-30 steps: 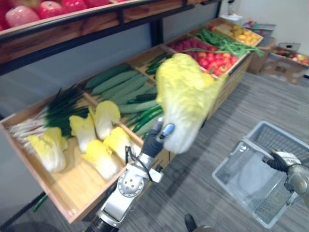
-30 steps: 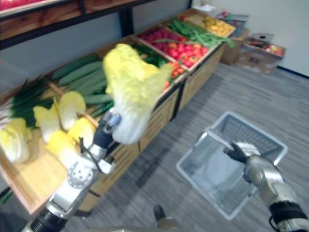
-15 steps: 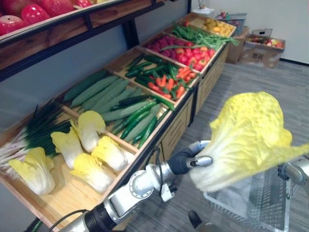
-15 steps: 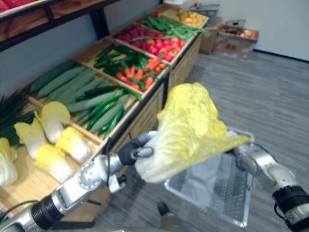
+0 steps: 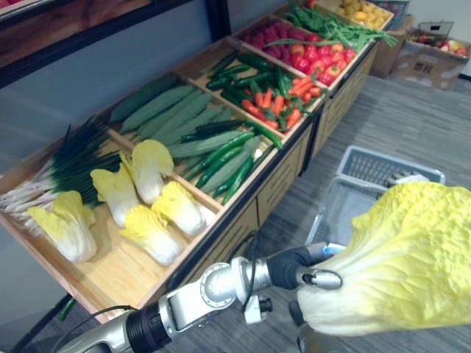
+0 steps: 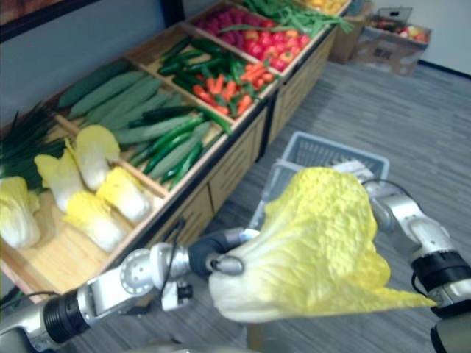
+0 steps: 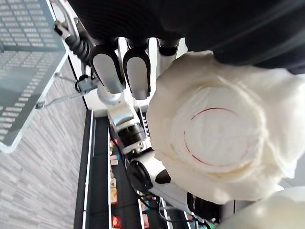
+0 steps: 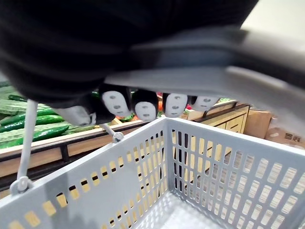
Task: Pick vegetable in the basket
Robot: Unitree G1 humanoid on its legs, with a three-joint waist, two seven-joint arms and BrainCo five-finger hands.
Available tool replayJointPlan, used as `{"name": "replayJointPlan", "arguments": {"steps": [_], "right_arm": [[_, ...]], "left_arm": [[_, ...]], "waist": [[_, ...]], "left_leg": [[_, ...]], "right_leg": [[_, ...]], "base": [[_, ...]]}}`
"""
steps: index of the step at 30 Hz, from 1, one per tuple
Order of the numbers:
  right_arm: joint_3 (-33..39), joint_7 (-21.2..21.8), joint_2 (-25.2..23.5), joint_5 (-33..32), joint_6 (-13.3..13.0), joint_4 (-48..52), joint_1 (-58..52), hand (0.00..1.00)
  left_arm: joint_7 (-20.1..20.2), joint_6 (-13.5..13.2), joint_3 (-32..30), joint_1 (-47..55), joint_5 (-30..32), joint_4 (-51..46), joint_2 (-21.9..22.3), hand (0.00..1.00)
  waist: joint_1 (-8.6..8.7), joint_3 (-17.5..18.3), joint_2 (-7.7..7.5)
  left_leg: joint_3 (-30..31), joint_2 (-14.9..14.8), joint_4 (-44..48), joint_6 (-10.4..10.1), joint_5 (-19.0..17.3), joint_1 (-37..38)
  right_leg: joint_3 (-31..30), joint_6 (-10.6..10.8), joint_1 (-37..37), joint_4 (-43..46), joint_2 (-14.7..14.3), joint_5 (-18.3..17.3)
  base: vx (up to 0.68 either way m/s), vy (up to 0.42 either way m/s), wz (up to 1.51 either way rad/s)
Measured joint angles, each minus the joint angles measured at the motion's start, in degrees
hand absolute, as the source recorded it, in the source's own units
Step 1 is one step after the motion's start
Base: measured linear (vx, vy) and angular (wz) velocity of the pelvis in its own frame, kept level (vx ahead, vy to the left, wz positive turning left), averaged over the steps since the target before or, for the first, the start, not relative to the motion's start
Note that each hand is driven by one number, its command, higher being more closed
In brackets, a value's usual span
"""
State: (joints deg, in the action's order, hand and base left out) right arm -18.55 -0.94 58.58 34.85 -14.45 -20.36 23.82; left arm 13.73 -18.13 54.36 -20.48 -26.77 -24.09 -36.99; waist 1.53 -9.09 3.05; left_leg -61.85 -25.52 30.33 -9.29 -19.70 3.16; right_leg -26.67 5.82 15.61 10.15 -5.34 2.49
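Yellow cabbage [image 5: 401,265] in left robot hand [image 5: 305,269]; five cabbages [image 5: 151,234], one basket [image 5: 368,157]

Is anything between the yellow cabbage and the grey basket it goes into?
Nothing visible. The left hand holds the yellow-white napa cabbage by the open grey plastic basket, whose handle the right hand grips.

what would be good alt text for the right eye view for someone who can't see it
The robot's left hand holds a large yellow napa cabbage over a grey plastic basket, whose handle the right hand grips just behind the leaves. To the left, a wooden produce stand holds more cabbages, cucumbers and red and green peppers.
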Motion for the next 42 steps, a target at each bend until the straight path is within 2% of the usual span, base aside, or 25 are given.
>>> {"name": "replayJointPlan", "arguments": {"steps": [11, 14, 19, 25, 31, 34, 39, 42], "right_arm": [[-1.67, -0.71, 0.02, -1.23, 0.07, 4.42, 5.59, 1.0], [-3.06, -1.1, 0.0, -2.47, 0.02, 5.04, 7.74, 1.0], [-3.66, -1.19, 0.0, -4.02, -0.05, 8.66, 10.27, 1.0], [-5.15, -1.15, -0.02, -4.37, 0.0, 11.21, 10.25, 1.0], [-5.53, 0.1, -0.86, -6.15, -0.59, 17.11, 8.86, 1.0], [-5.84, 1.52, -1.53, -6.75, -1.24, 19.96, 6.61, 1.0], [-5.94, 4.75, -3.44, -6.78, -1.37, 21.95, 2.74, 1.0], [-5.93, 6.27, -3.41, -6.78, -1.12, 21.7, 1.69, 1.0]], "left_arm": [[0.25, -0.13, 6.8, -3.22, 0.03, -0.41, -1.49, 1.0], [0.29, -0.14, 7.46, -4.81, 0.02, 0.33, -1.59, 1.0], [0.56, -0.14, 9.54, -5.26, 0.15, 2.29, -1.43, 1.0], [0.42, -0.12, 12.99, -6.27, 3.19, 5.62, -0.43, 1.0], [-1.43, 0.14, 11.91, -6.27, 11.77, 14.92, 6.03, 1.0], [-3.22, 1.09, 7.5, -6.26, 16.48, 21.61, 10.85, 1.0], [-8.38, 3.25, -3.83, -6.24, 25.69, 33.9, 20.52, 1.0], [-9.41, 4.48, -8.4, -6.25, 30.61, 39.56, 25.71, 1.0]], "waist": [[0.05, -1.42, 0.41], [0.11, -1.47, 0.47], [1.58, -1.8, 0.9], [1.66, -1.87, 0.8], [1.43, -1.98, 0.54], [1.44, -1.99, 0.41], [1.44, -1.94, -1.07], [1.47, -1.89, -1.72]], "left_leg": [[0.05, -0.24, 1.53, 0.83, -0.54, -1.92], [0.21, -0.32, 1.79, 1.93, 0.01, -1.91], [0.19, -0.44, 1.79, 2.02, 0.07, -1.88], [-0.03, -0.25, 1.79, 1.57, -0.29, -1.87], [0.14, -0.15, 1.83, 1.27, -0.52, -1.96], [0.66, -0.15, 1.84, 1.29, -0.55, -1.97], [1.3, -0.15, 1.84, 1.32, -0.56, -2.19], [1.45, -0.1, 1.84, 1.46, -0.48, -2.38]], "right_leg": [[1.11, 0.45, 1.42, 0.04, 1.15, 0.22], [1.09, 0.7, 1.67, 0.06, 1.2, 0.23], [1.2, 0.88, 1.73, 0.06, 1.16, 0.11], [1.08, 0.9, 1.71, 0.21, 1.24, 0.1], [1.29, 0.9, 1.69, 0.53, 1.37, 0.1], [1.58, 0.9, 1.39, 0.53, 1.47, 0.1], [1.89, 0.9, 1.28, 0.55, 1.55, 0.1], [1.92, 0.9, 1.36, 0.53, 1.61, 0.1]], "base": [[0.02, 0.049, 0.07], [0.04, 0.046, -0.01], [0.03, 0.023, 0.0], [0.02, 0.031, 0.0], [0.02, 0.038, 0.03], [0.01, 0.013, 0.06], [0.0, 0.001, 0.02], [0.02, 0.021, 0.01]]}}
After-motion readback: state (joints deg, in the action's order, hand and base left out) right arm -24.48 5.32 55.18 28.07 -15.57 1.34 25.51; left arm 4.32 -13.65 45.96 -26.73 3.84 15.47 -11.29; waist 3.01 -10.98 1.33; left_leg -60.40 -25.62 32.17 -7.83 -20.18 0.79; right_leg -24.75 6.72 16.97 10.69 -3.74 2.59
